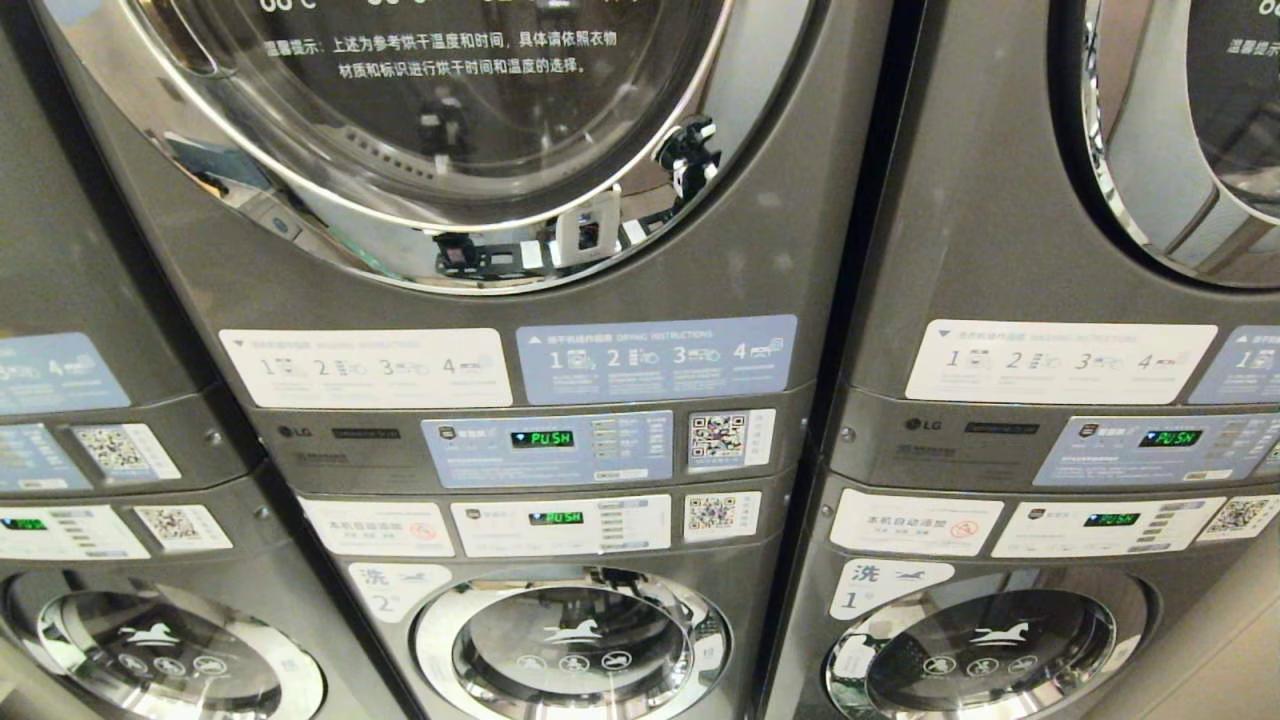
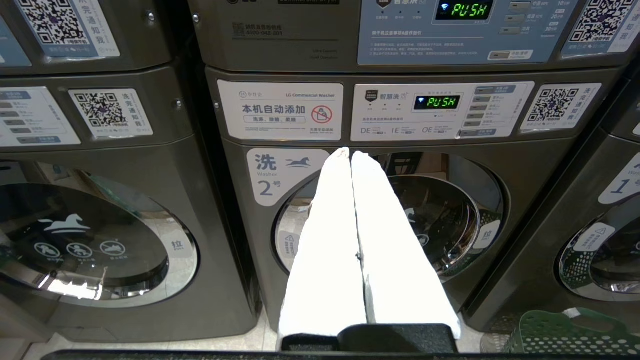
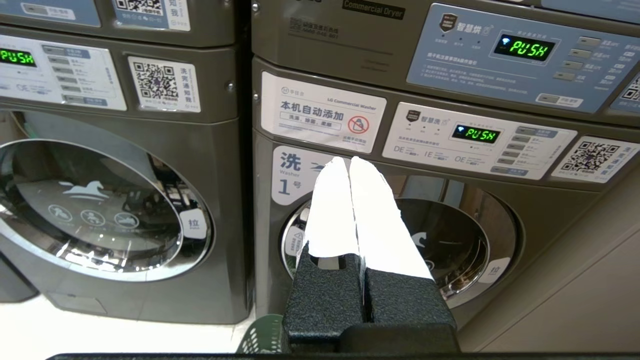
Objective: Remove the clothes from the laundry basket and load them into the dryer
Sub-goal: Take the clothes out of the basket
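The dryer door (image 1: 450,120), a big round chrome-ringed window, fills the top of the head view and is shut, with its blue control panel (image 1: 548,448) below it. Neither arm shows in the head view. My left gripper (image 2: 350,154) hangs low in front of washer 2, its white fingers (image 2: 330,240) pressed together on nothing. My right gripper (image 3: 348,161) hangs before washer 1, also shut and empty. The green laundry basket (image 2: 570,335) stands on the floor between the two grippers; its lattice wall (image 3: 262,337) also shows in the right wrist view. The clothes are out of view.
Three grey stacks stand side by side, dryers above washers. Washer 2 (image 2: 390,220) and washer 1 (image 3: 450,250) have shut round doors. Another dryer door (image 1: 1200,130) shows at the upper right. A beige wall (image 3: 590,280) closes the right side. Pale floor (image 3: 75,330) lies in front.
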You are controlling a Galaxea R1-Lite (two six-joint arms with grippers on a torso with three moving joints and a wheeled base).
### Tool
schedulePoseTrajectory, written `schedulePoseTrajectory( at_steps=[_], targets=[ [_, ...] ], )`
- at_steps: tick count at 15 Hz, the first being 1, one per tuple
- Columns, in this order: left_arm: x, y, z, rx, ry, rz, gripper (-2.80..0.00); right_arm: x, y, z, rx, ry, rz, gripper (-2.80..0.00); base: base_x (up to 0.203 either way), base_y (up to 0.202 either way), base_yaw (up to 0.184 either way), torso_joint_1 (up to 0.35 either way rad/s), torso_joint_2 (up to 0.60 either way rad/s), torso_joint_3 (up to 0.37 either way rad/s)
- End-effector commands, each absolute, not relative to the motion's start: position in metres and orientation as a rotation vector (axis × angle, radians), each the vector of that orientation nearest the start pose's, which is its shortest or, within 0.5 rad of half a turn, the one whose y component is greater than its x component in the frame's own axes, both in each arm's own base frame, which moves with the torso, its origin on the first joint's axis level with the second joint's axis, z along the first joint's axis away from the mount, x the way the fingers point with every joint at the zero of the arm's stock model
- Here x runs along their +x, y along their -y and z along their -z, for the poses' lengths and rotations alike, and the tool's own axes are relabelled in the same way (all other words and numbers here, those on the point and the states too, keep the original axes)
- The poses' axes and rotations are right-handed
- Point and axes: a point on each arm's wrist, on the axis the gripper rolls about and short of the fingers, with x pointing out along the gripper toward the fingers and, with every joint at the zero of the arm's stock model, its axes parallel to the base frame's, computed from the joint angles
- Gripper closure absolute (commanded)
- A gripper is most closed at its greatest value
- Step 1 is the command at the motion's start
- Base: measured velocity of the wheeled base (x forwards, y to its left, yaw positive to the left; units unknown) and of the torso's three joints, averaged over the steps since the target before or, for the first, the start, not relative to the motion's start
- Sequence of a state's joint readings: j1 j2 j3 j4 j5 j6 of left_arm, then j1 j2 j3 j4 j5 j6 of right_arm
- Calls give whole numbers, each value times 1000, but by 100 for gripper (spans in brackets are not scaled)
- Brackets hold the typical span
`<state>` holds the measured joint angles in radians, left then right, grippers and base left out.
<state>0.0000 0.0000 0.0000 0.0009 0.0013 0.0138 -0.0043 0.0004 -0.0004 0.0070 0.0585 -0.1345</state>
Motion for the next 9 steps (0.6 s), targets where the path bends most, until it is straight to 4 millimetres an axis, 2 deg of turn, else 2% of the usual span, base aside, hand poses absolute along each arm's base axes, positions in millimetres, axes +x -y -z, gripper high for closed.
schedulePoseTrajectory(
  at_steps=[1,9],
  targets=[
    [-23,0,-75,14,-3,-2,0,-23,-1,-75,-138,-3,-56,0,0,0,0,-74,155,80],
    [-23,0,-75,14,-3,-2,0,-23,-1,-75,-136,-2,-57,0,0,0,0,-59,128,67]
  ],
)
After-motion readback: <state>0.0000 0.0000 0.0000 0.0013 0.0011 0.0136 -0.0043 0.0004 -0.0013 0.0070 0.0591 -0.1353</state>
